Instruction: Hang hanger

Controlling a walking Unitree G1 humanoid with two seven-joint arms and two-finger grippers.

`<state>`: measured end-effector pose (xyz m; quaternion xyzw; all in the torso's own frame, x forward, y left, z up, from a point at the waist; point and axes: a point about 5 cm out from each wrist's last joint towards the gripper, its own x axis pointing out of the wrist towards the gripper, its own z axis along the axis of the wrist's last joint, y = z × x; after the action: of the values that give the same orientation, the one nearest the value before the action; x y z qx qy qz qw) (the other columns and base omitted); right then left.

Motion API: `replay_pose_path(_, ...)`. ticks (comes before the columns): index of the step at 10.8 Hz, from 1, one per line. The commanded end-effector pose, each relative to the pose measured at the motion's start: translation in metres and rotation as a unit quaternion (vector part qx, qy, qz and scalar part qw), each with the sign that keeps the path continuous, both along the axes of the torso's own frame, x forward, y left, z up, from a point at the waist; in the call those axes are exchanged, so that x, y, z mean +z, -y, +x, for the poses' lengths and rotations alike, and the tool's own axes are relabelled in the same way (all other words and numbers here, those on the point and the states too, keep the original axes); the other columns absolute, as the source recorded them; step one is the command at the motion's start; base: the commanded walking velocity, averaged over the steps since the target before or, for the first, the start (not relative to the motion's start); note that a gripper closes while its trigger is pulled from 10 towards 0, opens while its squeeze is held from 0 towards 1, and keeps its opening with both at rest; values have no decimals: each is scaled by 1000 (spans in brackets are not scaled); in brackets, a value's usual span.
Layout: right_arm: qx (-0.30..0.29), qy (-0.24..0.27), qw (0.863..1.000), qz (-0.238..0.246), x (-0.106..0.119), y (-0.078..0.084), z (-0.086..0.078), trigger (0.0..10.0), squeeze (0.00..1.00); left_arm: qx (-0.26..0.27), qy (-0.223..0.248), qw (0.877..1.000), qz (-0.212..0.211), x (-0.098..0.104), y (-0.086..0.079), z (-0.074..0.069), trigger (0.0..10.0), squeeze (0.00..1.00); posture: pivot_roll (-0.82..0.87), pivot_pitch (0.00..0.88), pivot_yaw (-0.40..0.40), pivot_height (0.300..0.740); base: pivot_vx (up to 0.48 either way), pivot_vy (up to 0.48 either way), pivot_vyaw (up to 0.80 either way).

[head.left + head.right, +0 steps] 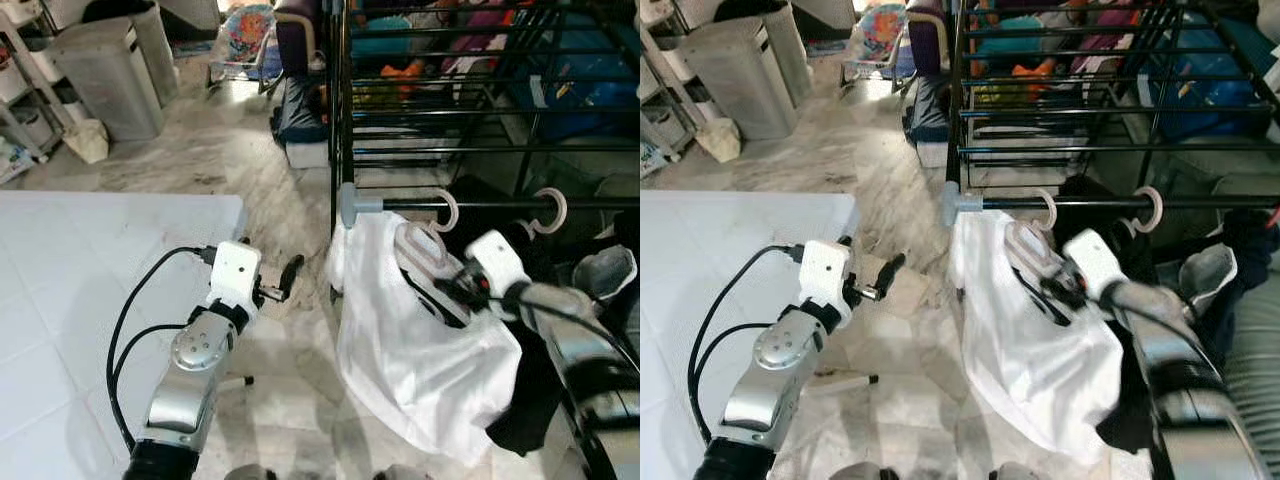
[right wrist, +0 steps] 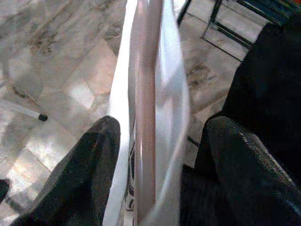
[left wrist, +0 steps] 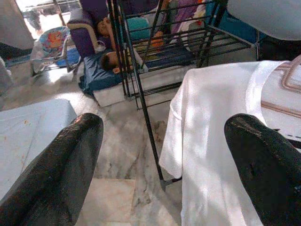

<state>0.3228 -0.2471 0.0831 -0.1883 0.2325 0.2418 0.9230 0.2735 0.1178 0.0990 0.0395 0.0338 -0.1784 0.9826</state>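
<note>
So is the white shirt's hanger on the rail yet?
On. The hanger's hook curls over the black rail, with the white shirt hanging beneath it.

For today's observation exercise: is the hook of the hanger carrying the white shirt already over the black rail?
Yes: the hanger hook curls over the black rail, with the white shirt hanging below it.

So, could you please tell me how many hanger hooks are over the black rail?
2: one hook above the white shirt, another farther along the black rail above dark clothing; others may be hidden.
</note>
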Motion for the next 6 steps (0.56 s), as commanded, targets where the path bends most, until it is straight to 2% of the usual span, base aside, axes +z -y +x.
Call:
replay_pose_path(1, 13, 3, 1000, -5, 2, -5, 3, 0, 0, 2, -7, 1000, 7, -2, -1, 0, 10000, 0, -40, 3, 42, 740, 0, 0, 0)
replay_pose_path(4, 45, 14, 998, -31, 18, -13, 24, 0, 0, -1, -11, 1000, 8, -4, 2, 0, 10000, 0, -41, 1, 39, 740, 0, 0, 0)
replay_pose_path(6, 57, 9, 997, -48, 17, -11, 23, 0, 0, 2, -15, 1000, 9, -6, 1, 0, 10000, 0, -41, 3, 35, 740, 0, 0, 0)
